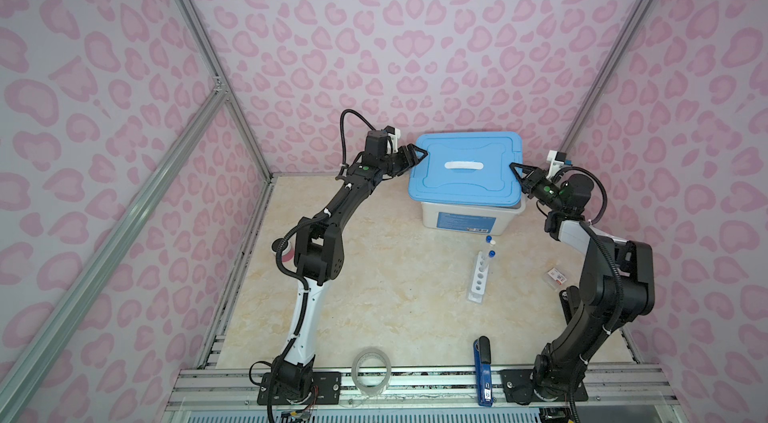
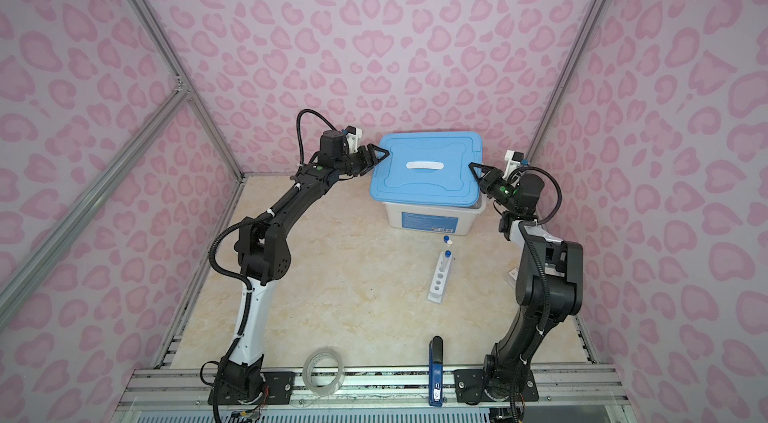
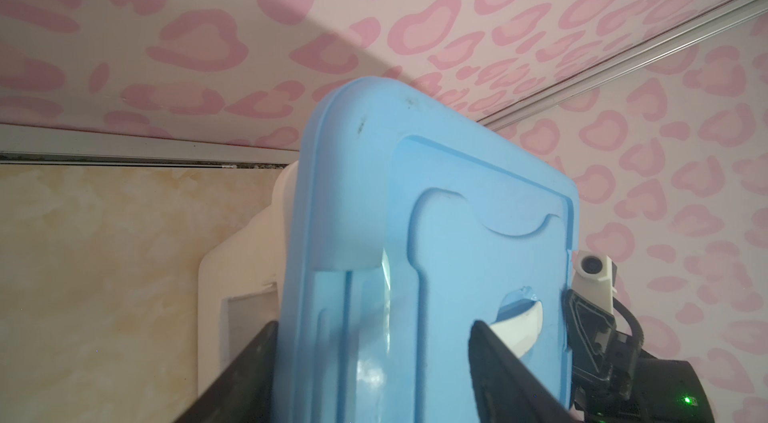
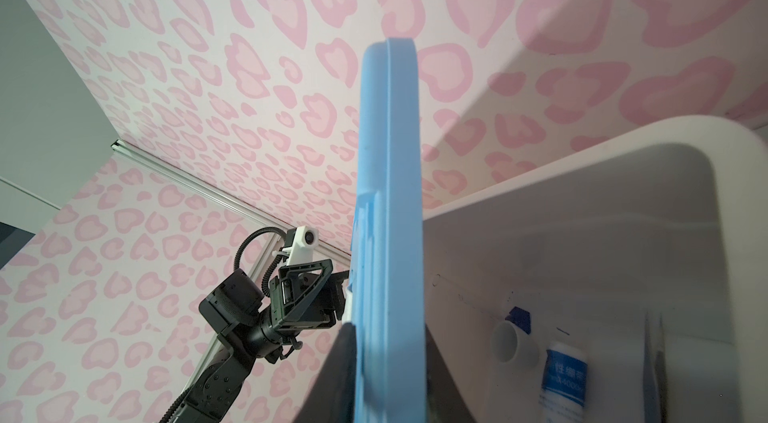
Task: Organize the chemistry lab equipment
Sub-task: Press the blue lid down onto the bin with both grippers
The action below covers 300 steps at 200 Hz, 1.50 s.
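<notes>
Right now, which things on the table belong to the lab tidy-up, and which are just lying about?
Job: rack, tube standing in it, bottle inside the box, plus the box's lid.
Lying about: tape roll, stapler, small packet.

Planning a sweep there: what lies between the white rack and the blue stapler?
Only bare table separates the rack and the stapler, as both top views show.
</notes>
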{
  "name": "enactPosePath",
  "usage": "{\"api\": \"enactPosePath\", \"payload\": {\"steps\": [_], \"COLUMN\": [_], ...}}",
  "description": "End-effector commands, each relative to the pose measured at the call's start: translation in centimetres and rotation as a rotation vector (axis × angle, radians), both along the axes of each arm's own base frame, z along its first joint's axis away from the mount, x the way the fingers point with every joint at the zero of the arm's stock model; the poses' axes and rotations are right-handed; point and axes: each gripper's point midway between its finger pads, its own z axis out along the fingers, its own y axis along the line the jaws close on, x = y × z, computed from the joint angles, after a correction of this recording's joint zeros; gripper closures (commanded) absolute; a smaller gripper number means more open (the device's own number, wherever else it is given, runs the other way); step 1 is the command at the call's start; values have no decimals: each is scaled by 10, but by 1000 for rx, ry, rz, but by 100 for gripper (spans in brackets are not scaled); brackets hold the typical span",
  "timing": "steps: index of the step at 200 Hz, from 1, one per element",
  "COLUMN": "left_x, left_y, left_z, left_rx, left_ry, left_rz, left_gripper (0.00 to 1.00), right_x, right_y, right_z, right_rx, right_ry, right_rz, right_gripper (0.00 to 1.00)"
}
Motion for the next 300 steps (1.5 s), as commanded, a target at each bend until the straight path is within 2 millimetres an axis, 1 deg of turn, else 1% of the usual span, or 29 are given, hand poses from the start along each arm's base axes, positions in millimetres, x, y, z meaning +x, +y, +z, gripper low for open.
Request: {"api": "enactPosePath", "payload": {"steps": [1,30,61,85,125,139,155,190,220,281,300], "left_x": [0,-1,2,5,11,10,8,2,-4,-15,-18], "left_y": [0,0,5,14,35,38,38,35,34,29,26], "left_z": [28,32,34,36,42,42,40,38,41,46,50], "left_rx": [-16,-15,-11,-2,29,34,38,45,58,74,75], "left_ry": [-83,-92,-95,-98,-113,-114,-111,-109,-118,-135,-145], "left_rz": [-6,-2,10,27,73,76,70,52,40,12,7], "left_gripper": [26,23,22,21,18,18,17,17,17,18,17], "right_x": [-4,-4,-4,-2,1,2,3,6,6,6,7], "right_y": [0,-3,-7,-10,-18,-21,-25,-29,-33,-42,-45], "right_z": [9,8,6,3,-5,-7,-7,-15,-21,-39,-40], "right_rx": [-12,-8,-8,-3,17,31,53,68,74,53,46], "right_ry": [-48,-41,-32,-22,-5,1,-5,19,39,114,123], "right_rz": [6,0,-10,-24,-55,-65,-77,-106,-134,-197,-216], "right_gripper": [77,77,77,77,77,77,77,76,75,74,74]}}
